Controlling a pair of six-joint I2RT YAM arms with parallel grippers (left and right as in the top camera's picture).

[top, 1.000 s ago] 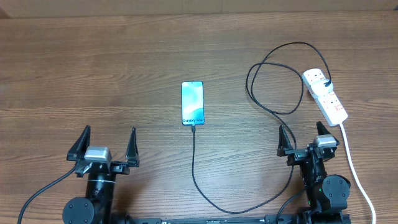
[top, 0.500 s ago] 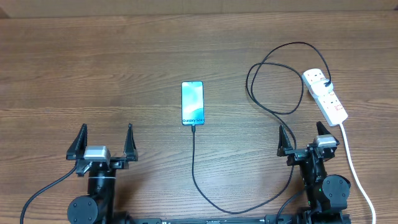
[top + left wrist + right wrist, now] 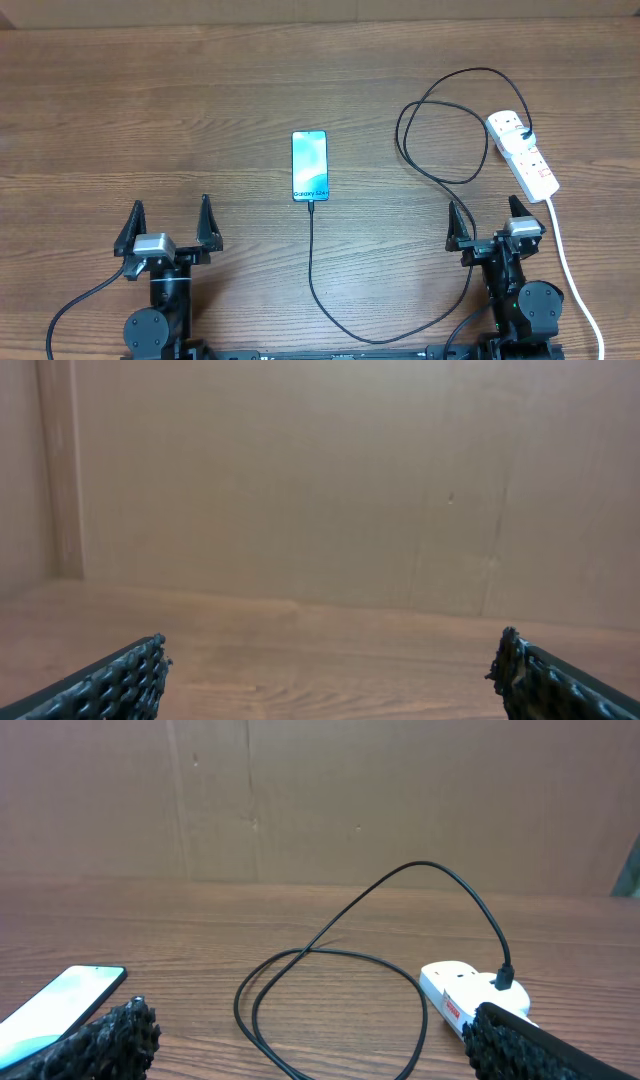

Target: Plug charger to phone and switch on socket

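Lying flat near the centre of the overhead frame, the phone [image 3: 310,165] shows its blue screen on the wooden surface [image 3: 150,90]. The charger [image 3: 311,270] meets the phone's lower short end, but whether its tip is seated is too small to tell. It runs down, curves right along the bottom edge, slips out of sight behind the right arm, then loops up to its plug in the socket [image 3: 523,152] at the upper right. The switch positions cannot be made out. Left tool [image 3: 171,203] and right tool [image 3: 483,203] sit low in the frame, both spread wide, holding nothing. Each wrist view cuts off all but the fingertips [image 3: 125,680].
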